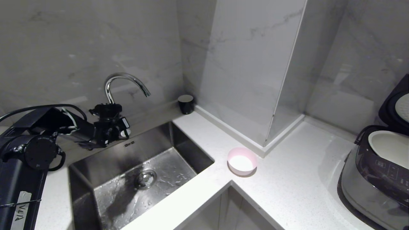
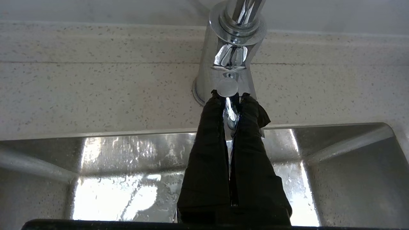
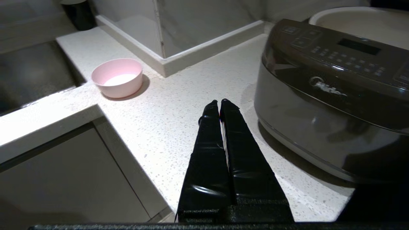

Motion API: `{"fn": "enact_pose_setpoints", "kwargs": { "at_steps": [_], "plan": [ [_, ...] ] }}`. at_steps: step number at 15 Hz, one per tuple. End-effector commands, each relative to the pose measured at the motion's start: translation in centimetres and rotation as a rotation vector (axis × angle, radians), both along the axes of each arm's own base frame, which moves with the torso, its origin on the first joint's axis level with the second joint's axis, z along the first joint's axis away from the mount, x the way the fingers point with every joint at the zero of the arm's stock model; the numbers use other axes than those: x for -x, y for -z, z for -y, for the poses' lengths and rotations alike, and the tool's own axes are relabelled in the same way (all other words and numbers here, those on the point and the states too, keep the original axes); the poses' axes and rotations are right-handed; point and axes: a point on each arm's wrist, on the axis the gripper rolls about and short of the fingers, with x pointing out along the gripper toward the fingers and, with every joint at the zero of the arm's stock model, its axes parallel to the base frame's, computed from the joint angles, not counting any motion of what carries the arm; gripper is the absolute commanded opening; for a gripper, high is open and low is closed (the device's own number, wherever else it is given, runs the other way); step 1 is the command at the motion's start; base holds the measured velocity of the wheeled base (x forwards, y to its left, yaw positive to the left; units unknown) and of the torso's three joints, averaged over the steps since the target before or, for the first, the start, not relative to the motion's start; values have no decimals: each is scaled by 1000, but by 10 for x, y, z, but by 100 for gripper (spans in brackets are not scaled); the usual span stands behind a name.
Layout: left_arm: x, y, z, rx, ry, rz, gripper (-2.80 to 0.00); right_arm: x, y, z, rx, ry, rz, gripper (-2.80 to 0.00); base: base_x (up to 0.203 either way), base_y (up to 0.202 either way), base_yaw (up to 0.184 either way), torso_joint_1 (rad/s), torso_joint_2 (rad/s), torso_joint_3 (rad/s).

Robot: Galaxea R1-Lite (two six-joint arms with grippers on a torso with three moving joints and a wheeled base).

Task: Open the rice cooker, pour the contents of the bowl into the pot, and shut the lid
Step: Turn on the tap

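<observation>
The rice cooker (image 1: 374,179) stands at the right edge of the counter with its lid (image 1: 391,105) raised and the cream pot (image 1: 389,147) exposed. The pink bowl (image 1: 242,161) sits on the counter between the sink and the cooker, with whitish contents (image 1: 241,163) inside. Far from both, my left gripper (image 1: 123,131) is at the tap behind the sink. There my left gripper (image 2: 230,95) is shut on the tap's chrome lever (image 2: 227,87). My right gripper (image 3: 219,101) hangs shut and empty above the counter, beside the cooker (image 3: 319,105) and apart from the bowl (image 3: 117,77).
A wet steel sink (image 1: 179,140) lies left of the bowl, with a curved chrome tap (image 1: 123,78) behind it. A small black cup (image 1: 186,103) stands in the back corner. A marble pillar (image 1: 252,80) juts out behind the bowl. The counter has an inner corner edge in front.
</observation>
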Motion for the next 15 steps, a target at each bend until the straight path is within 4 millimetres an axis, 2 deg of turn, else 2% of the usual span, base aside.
{"fn": "enact_pose_setpoints", "kwargs": {
  "at_steps": [1, 15],
  "plan": [
    [0, -1, 0, 1, -3, 6, -280, 0, 0, 0, 0, 0, 0, -280, 0, 0, 0, 0, 0, 0],
    [4, 1, 5, -7, -8, -13, -280, 0, 0, 0, 0, 0, 0, -280, 0, 0, 0, 0, 0, 0]
  ]
}}
